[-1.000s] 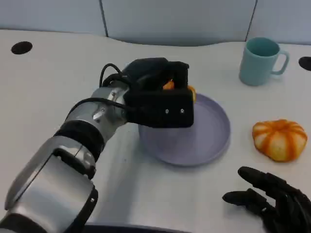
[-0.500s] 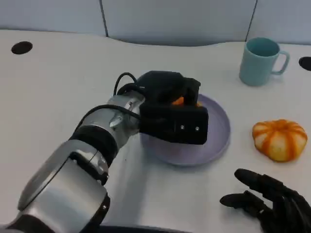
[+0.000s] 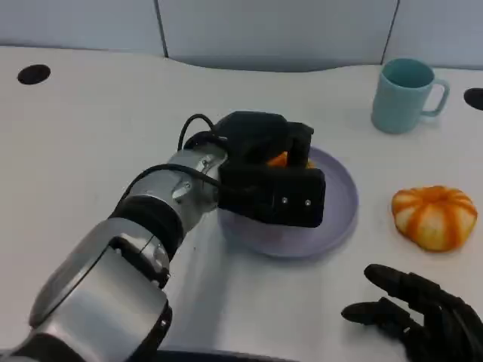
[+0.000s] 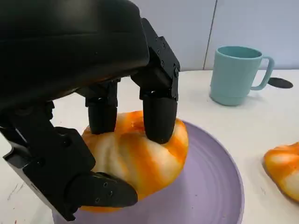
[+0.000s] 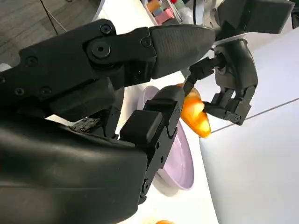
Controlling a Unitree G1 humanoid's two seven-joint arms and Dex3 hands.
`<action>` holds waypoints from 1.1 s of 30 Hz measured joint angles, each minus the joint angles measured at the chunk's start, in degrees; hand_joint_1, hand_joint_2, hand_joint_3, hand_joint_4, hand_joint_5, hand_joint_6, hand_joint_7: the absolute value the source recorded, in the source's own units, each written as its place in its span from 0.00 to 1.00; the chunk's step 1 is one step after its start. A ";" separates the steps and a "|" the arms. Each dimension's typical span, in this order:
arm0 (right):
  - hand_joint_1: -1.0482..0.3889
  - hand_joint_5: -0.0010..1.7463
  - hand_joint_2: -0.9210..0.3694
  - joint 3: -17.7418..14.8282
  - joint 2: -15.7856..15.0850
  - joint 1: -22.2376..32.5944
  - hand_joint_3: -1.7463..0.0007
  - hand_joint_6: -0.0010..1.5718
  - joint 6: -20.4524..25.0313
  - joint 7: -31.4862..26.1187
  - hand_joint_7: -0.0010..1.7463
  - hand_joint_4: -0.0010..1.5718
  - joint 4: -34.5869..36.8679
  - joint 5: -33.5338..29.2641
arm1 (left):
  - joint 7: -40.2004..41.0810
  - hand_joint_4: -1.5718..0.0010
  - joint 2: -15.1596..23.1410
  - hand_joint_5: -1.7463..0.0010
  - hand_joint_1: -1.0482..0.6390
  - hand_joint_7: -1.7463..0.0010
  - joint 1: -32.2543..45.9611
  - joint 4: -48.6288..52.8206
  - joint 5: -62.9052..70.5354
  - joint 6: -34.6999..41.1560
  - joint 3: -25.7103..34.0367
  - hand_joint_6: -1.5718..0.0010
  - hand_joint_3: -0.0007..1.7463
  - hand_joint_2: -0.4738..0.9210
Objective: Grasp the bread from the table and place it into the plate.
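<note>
My left hand point(image 3: 268, 177) grips an orange-and-white bread roll point(image 3: 279, 159) from above, over the near left part of the lilac plate point(image 3: 336, 204). In the left wrist view the fingers point(image 4: 159, 112) press into the roll point(image 4: 145, 161), which sits low on the plate point(image 4: 210, 186); I cannot tell if it touches. The right wrist view shows the roll point(image 5: 194, 114) in the left hand point(image 5: 233, 70) over the plate point(image 5: 180, 163). My right hand point(image 3: 423, 313) lies at the table's near right edge with its fingers spread, holding nothing.
A second orange-and-white roll point(image 3: 434, 216) lies on the table right of the plate. A teal cup point(image 3: 405, 94) stands at the back right. Dark round holes mark the tabletop at the far left point(image 3: 33, 73) and far right point(image 3: 474, 97).
My left hand has carried the roll rightward and lower, from the plate's far left rim to over the plate, barely moving in the last half second. The right hand has hardly shifted.
</note>
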 measured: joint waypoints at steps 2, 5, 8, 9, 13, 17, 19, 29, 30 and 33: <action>0.21 0.48 0.00 -0.03 0.01 -0.01 0.84 0.61 0.24 0.01 0.00 0.43 -0.06 0.22 | -1.73 0.73 -0.01 0.02 0.46 0.05 0.00 0.00 -0.60 -0.32 0.62 0.78 0.11 0.91; 0.21 0.48 0.00 0.00 0.01 -0.01 0.83 0.61 0.20 0.00 0.00 0.43 -0.06 0.13 | -4.07 0.80 -0.05 0.11 0.43 0.18 0.00 0.00 -1.90 -0.67 1.40 0.80 0.04 0.94; 0.20 0.49 0.00 0.02 0.02 -0.01 0.83 0.61 0.03 0.00 0.01 0.43 -0.05 -0.13 | -4.71 0.81 -0.05 0.26 0.40 0.37 0.00 0.00 -2.11 -1.03 1.67 0.76 0.01 0.96; 0.20 0.49 0.00 0.03 0.02 -0.01 0.83 0.61 0.03 -0.07 0.00 0.43 -0.07 -0.18 | -4.80 0.81 -0.05 0.36 0.38 0.51 0.00 0.00 -2.11 -1.06 1.67 0.73 0.01 0.97; 0.20 0.49 0.00 0.02 0.07 0.00 0.84 0.61 0.25 -0.36 0.00 0.43 -0.23 -0.18 | -6.04 0.85 -0.05 0.58 0.34 0.77 -0.03 0.00 -2.08 -1.00 1.61 0.70 0.00 0.99; 0.20 0.49 0.00 0.04 0.07 0.00 0.83 0.61 0.07 -0.43 0.00 0.43 -0.23 -0.40 | -7.25 0.86 -0.05 0.65 0.32 0.84 -0.26 0.00 -2.08 -0.96 1.60 0.71 0.00 0.99; 0.20 0.49 0.00 0.05 0.07 0.00 0.83 0.61 -0.03 -0.44 0.00 0.42 -0.21 -0.54 | -7.50 0.85 -0.05 0.65 0.31 0.86 -0.50 0.00 -2.09 -0.97 1.61 0.71 0.00 0.99; 0.20 0.48 0.00 -0.18 0.07 -0.10 0.84 0.60 0.32 0.07 0.00 0.42 -0.02 0.18 | -9.12 0.91 0.30 0.61 0.28 0.90 -0.77 -0.02 -4.05 -1.19 4.04 0.73 0.00 0.98; 0.20 0.48 0.00 -0.21 0.07 -0.16 0.84 0.60 0.32 0.14 0.00 0.42 0.06 0.21 | -9.51 0.92 0.50 0.61 0.28 0.90 -0.79 -0.05 -4.61 -1.49 4.63 0.73 0.00 0.98; 0.20 0.48 0.00 -0.28 0.05 -0.31 0.84 0.61 0.33 0.31 0.01 0.42 0.24 0.29 | -10.94 0.93 1.14 0.60 0.29 0.91 -0.85 -0.18 -6.43 -2.13 6.51 0.73 0.00 0.97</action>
